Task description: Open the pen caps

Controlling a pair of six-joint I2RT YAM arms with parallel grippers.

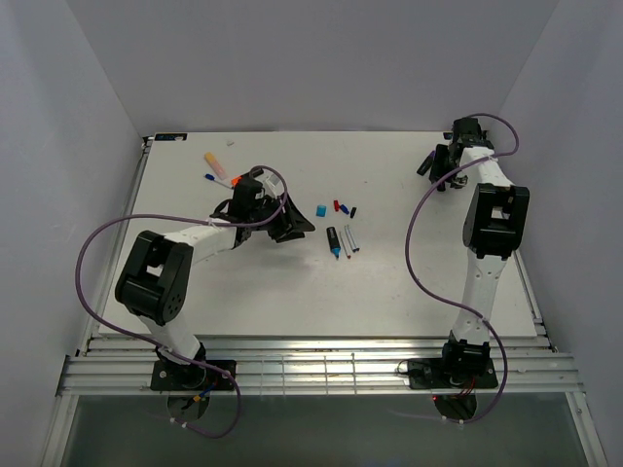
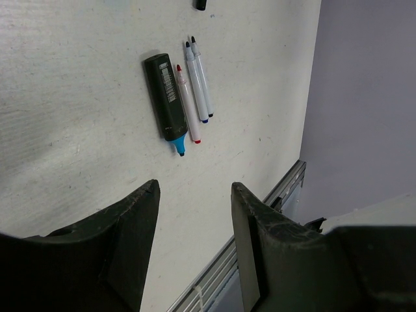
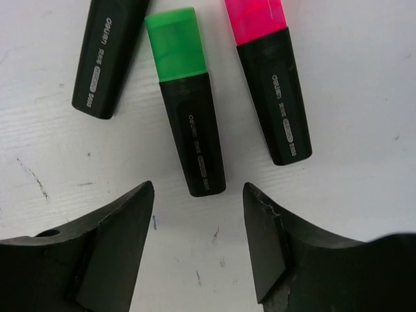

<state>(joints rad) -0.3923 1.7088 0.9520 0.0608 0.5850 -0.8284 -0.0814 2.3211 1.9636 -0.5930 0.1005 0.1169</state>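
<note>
Left hand [image 2: 195, 188] hangs released above the white worktop [image 2: 65, 97], with nothing between its dark fingers. Ahead of it lie a black highlighter [image 2: 166, 97] with its blue tip bare and three thin pens [image 2: 197, 91], packed side by side. From above, a loose blue cap [image 1: 321, 210], a red cap [image 1: 338, 205] and a dark cap [image 1: 351, 210] sit just beyond that group. Right hand [image 3: 198, 192], at the far right corner, is released too. It hovers over a green cap [image 3: 174, 42] and a pink cap [image 3: 255, 19], each seated on its own black body. A third highlighter [image 3: 107, 58] lies beside them, its cap end out of frame. The worktop is matt white with small dark scuffs. A slatted metal rail [image 1: 311, 375] edges its near side, and pale grey walls [image 1: 321, 58] close it in on three sides.
</note>
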